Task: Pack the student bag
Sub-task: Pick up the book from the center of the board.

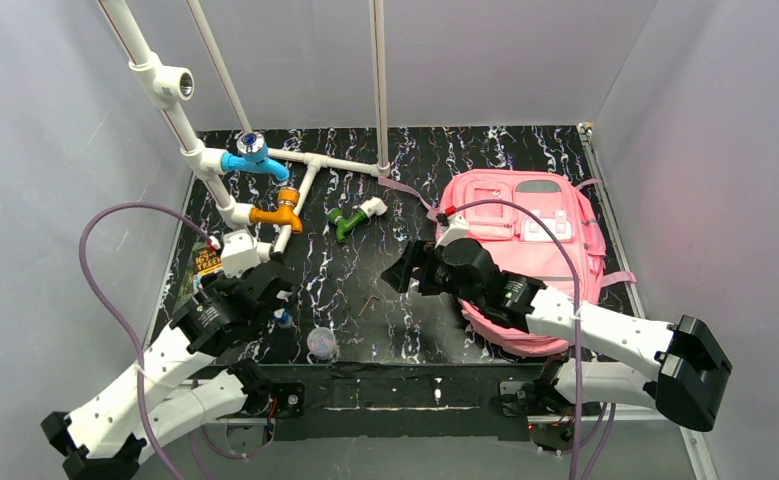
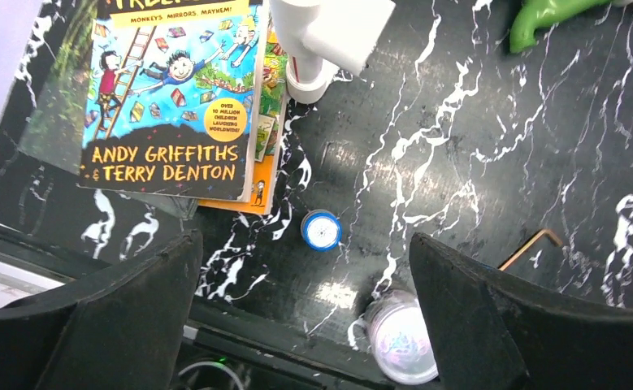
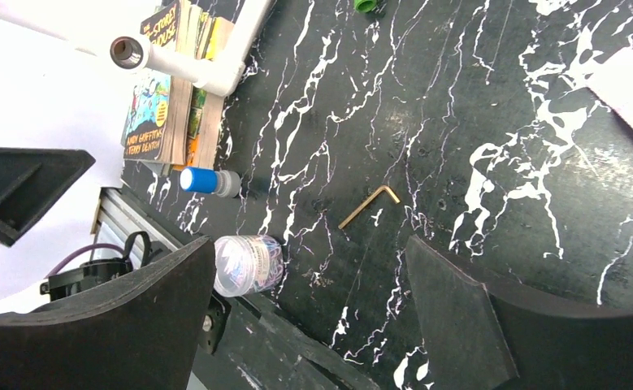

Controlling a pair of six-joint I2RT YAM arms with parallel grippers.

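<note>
- top view: the student bag, soft pink fabric, lies flat on the marbled black table; nothing looks packed yet. the right gripper is at the bag's left edge, the left gripper well left of the bag.
- left wrist: its fingers are apart and empty, above glossy paperbacks and a blue-capped bottle.
- right wrist: its fingers are apart and empty; a clear round jar and a bent metal hex key lie loose, unpacked.

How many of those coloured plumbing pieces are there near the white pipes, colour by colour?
Blue plastic pipe fitting: 1
Orange plastic pipe fitting: 1
Green plastic pipe fitting: 1
Total: 3
</note>
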